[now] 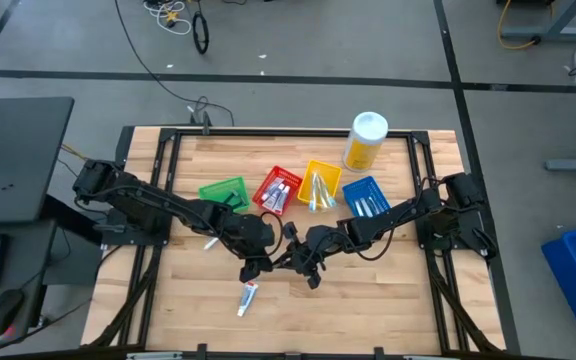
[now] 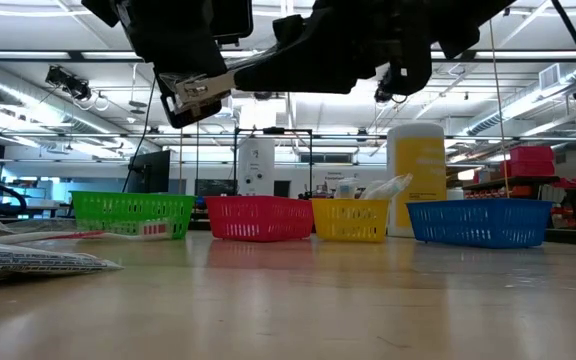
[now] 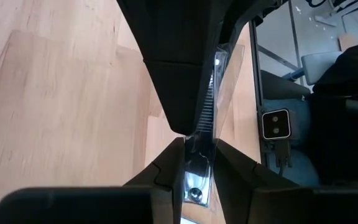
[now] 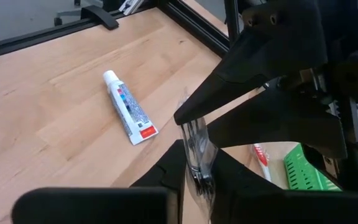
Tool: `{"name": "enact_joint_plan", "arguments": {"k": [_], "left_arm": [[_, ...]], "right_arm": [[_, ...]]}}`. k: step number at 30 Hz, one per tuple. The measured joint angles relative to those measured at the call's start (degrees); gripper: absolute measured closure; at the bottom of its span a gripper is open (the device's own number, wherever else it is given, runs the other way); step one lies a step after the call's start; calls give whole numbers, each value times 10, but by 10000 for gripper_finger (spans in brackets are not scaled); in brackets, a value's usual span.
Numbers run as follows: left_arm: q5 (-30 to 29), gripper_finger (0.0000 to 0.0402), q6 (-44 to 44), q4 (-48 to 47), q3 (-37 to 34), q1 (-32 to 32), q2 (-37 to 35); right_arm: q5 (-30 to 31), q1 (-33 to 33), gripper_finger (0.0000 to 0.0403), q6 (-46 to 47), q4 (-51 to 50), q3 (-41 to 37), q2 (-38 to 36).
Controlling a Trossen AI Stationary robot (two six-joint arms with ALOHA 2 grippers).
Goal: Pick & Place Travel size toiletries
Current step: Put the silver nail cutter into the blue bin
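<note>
- Pale, matt wooden plank table top, faint grain.
- Smooth white plastic toothpaste tube, printed.
- Glossy clear plastic packet.
- Meshed green plastic bin.

No legible text in any view; toothpaste tube lying on the counter carries blue and red print, too small to read; yellow bottle shows no readable label; wrapped packet at the low view's near edge has fine dark print, unreadable; room signage behind is blurred.
</note>
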Motion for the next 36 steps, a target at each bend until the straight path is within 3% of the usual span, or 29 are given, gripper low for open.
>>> {"name": "enact_joint_plan", "arguments": {"k": [14, 25, 30, 36], "left_arm": [[-14, 277, 0, 18, -1, 0, 0], [-157, 255, 1, -9, 0, 1, 0], [-197, 259, 1, -13, 0, 1, 0], [-207, 262, 15, -14, 0, 1, 0]], "right_arm": [[9, 1, 363, -2, -8, 0, -1], [98, 12, 364, 139, -203, 0, -34], [188, 39, 364, 233, -365, 0, -99], [406, 64, 364, 444, -662, 0, -203]]}}
